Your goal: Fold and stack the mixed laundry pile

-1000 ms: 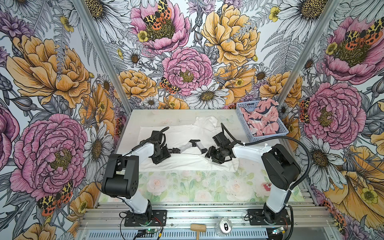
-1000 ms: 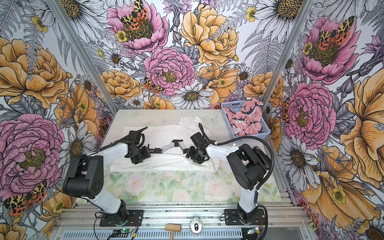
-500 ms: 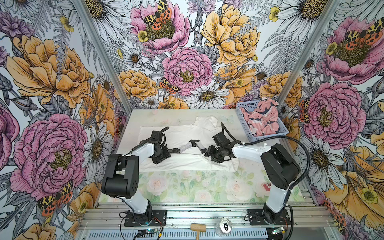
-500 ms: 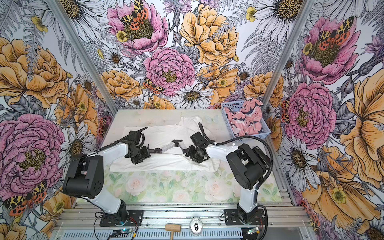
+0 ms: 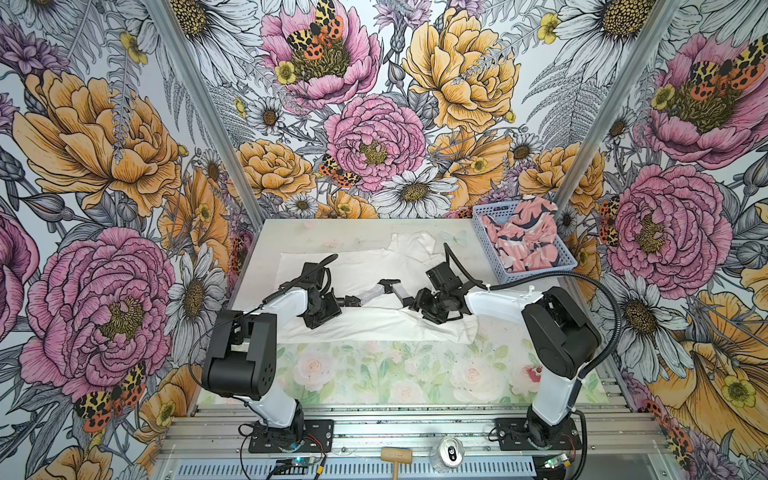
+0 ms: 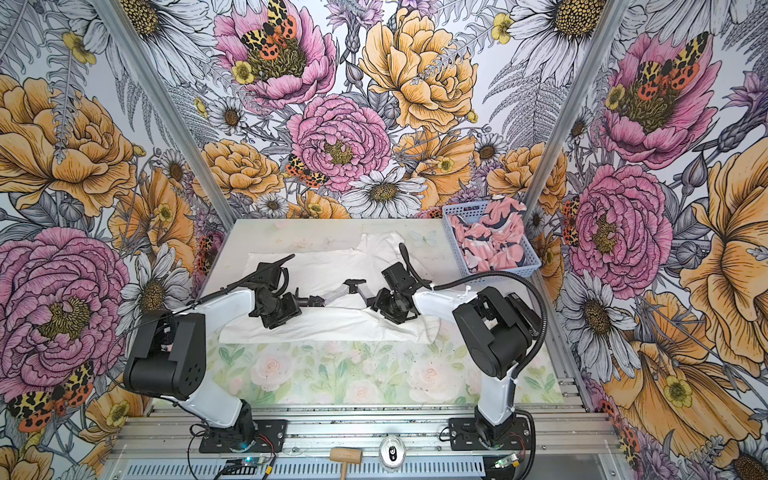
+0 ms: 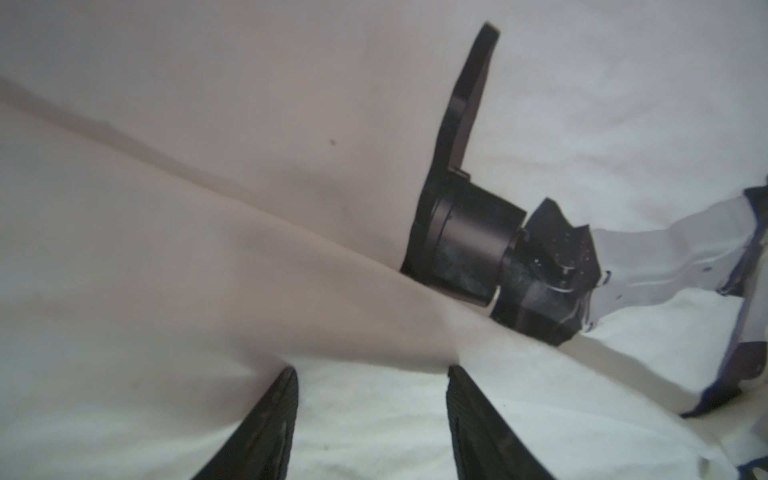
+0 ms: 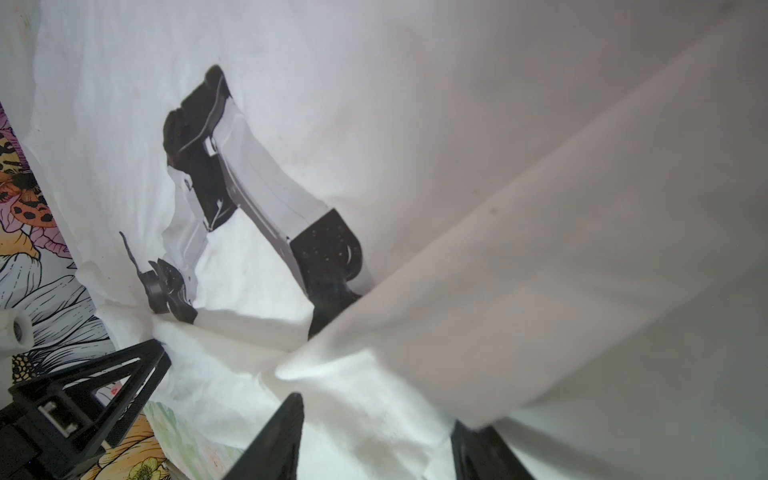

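In both top views we see the white T-shirt (image 5: 374, 328) spread across the middle of the table (image 5: 316, 232), with a rumpled part toward the far edge. The left gripper (image 5: 335, 305) and the right gripper (image 5: 416, 302) hang low over it, facing each other. Their fingertips are too small and dark against the bodies for us to judge the gap from here. Between them a black-and-grey figure (image 5: 376, 292) lies on the shirt; from above we cannot say whether it is a print or a loose thing. The pink garment (image 5: 523, 243) sits crumpled in the light blue basket (image 5: 540, 270) at the far right corner, part of it rising above the far rim.

In the left wrist view the fingers (image 7: 266, 424) stand partly apart, with bare white cloth in the gap and nothing clamped. A raised fold hides the lower end of the figure, which looks flat here.

In the right wrist view the fingers (image 8: 274, 436) are likewise partly apart. A blurred fold covers one fingertip and fills much of the frame.
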Motion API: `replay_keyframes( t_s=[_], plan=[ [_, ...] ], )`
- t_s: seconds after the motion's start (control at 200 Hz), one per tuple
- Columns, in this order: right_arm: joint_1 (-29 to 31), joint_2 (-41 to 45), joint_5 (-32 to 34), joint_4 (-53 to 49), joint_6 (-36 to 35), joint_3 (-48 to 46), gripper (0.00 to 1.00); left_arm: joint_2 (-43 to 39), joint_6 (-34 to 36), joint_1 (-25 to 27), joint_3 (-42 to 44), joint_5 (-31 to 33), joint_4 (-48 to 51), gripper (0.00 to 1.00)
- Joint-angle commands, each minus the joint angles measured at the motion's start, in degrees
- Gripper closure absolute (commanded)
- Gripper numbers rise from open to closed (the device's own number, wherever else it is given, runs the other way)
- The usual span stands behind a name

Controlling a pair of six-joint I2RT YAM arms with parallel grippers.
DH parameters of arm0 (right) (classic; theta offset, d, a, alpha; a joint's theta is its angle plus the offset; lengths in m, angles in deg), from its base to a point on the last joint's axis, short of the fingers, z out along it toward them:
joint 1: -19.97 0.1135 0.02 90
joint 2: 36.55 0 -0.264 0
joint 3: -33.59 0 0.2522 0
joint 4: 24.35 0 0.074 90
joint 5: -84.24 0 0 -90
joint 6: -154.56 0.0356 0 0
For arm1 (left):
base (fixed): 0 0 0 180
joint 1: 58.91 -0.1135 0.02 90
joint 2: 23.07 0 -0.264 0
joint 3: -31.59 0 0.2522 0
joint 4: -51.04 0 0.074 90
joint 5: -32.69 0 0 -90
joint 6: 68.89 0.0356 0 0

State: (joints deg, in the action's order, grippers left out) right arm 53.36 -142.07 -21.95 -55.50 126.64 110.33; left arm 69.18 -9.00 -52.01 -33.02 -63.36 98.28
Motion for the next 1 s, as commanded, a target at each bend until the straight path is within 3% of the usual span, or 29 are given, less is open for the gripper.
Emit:
replay_keyframes(
  t_s=[0.0,0.69,0.841,0.991],
  plan=[
    [-0.34,-1.04,0.57,1.24,0.41,2.77,0.42,-0.36,-0.16,0.13,1.72,-1.68,-0.23,0.41],
    [-4.29,-7.51,0.28,-0.58,-4.47,16.43,0.42,-1.79,-0.74,0.13,2.47,-2.26,-0.03,0.41],
    [-5.22,-3.21,2.85,-8.21,-10.27,15.71,0.43,-2.69,-0.74,0.1,2.31,-2.04,0.44,0.41],
    [-5.13,3.36,2.47,-18.64,-16.51,10.09,0.5,-2.99,-0.09,-0.03,2.15,-1.7,1.84,0.41]
  ],
)
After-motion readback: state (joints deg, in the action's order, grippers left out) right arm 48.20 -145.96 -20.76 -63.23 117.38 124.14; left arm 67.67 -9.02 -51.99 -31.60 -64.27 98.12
